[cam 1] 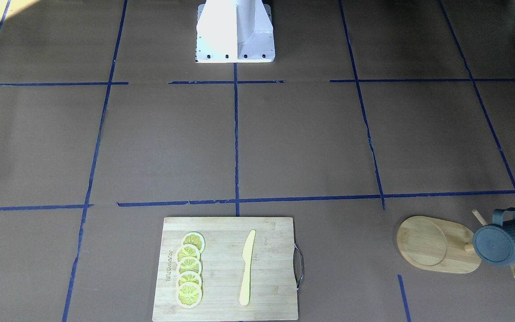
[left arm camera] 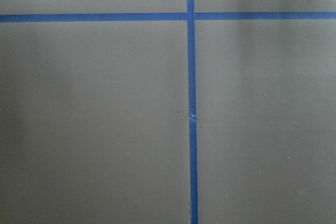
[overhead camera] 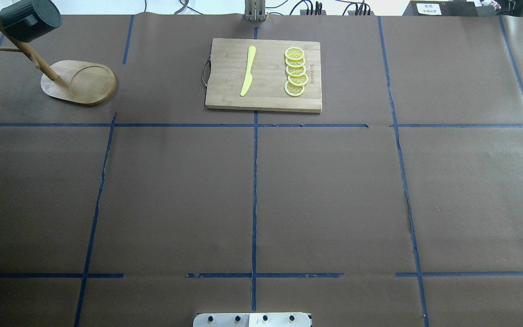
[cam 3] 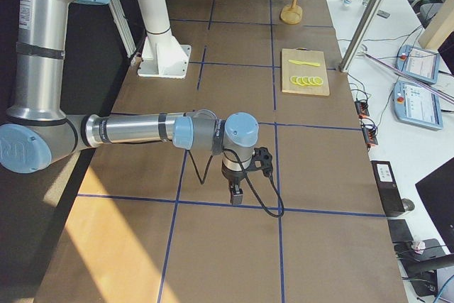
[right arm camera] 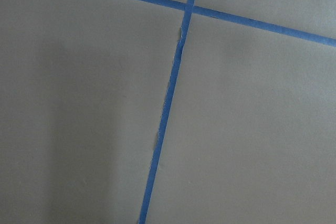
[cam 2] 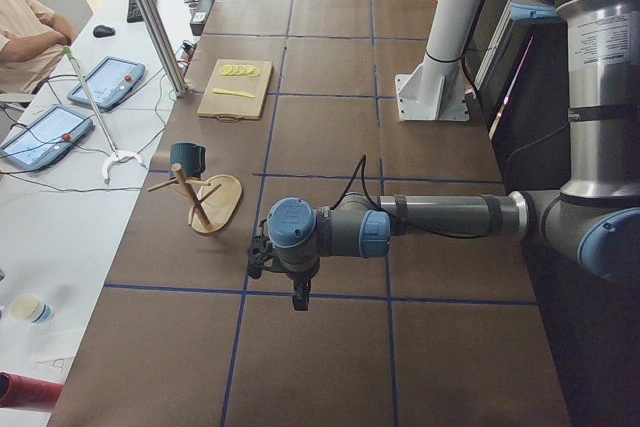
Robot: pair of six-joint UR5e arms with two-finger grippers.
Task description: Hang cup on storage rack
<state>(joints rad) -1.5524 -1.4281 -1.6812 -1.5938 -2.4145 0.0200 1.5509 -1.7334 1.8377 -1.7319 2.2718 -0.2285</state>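
Observation:
The dark blue-grey cup (cam 1: 505, 243) hangs tilted on a peg of the light wooden storage rack (cam 1: 436, 245), at the far left corner of the table. Both also show in the overhead view, cup (overhead camera: 30, 19) and rack (overhead camera: 80, 81), and in the left side view, cup (cam 2: 187, 157) and rack (cam 2: 215, 205). My left gripper (cam 2: 300, 297) hangs over bare table well short of the rack. My right gripper (cam 3: 234, 195) hangs over the table's right end. I cannot tell whether either is open or shut. Both wrist views show only brown paper and blue tape.
A bamboo cutting board (overhead camera: 266, 97) with a metal handle lies at the far middle, bearing a yellow knife (overhead camera: 248, 70) and a row of lemon slices (overhead camera: 295, 71). The white robot base (cam 1: 235, 31) stands at the near edge. Operators' tablets (cam 2: 105, 82) sit beyond the table.

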